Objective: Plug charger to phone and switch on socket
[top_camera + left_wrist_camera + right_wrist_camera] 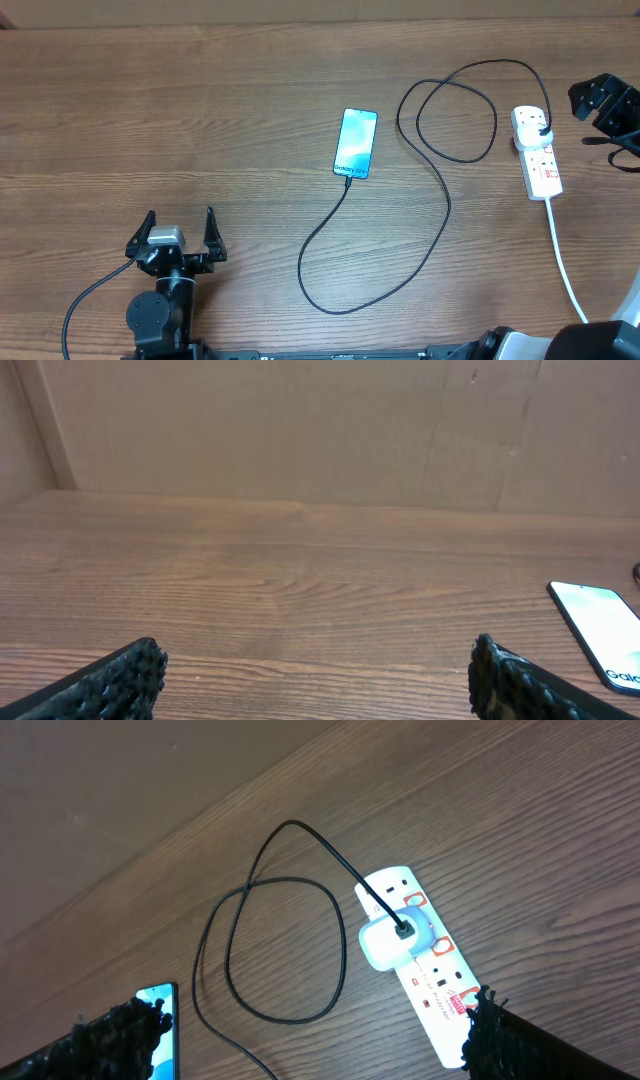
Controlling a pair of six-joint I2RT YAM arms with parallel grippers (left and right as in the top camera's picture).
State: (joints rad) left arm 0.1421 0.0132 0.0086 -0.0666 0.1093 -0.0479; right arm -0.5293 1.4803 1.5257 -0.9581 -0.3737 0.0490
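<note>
status: the charger (448, 205) part of the job looks largely complete. its small tip sits at the lower short edge of the phone (356, 142), apparently seated in the port, though the overhead view is too coarse to confirm full insertion. its other end enters a pale, block-shaped plug (385, 942) seated in an outlet near 1 end of the socket (440, 990).

outstanding, as judged: the socket switch. red switch marks (445, 948) show beside the outlets, but whether any is on cannot be told.

positions: the phone lies flat, screen up, around the middle of the desk (200, 100). the socket lies at the right side, well apart from the phone. the cable runs between them in 1 wide bend and 1 closed loop.

left fingers (213, 238): spread wide, grasping nothing, at the near left of the desk, well apart from every task item.

right fingers (120, 1032): spread wide, empty, poised above the socket without touching it.

materials:
- desk: brown wood grain, matt.
- phone: slim rigid slab, glossy cyan screen, dark edges.
- cable: thin, black, limp.
- socket: hard white plastic bar, elongated, with a thicker white cord (565, 270) trailing toward the near edge.
- finger pads: black and nubbed.
</note>
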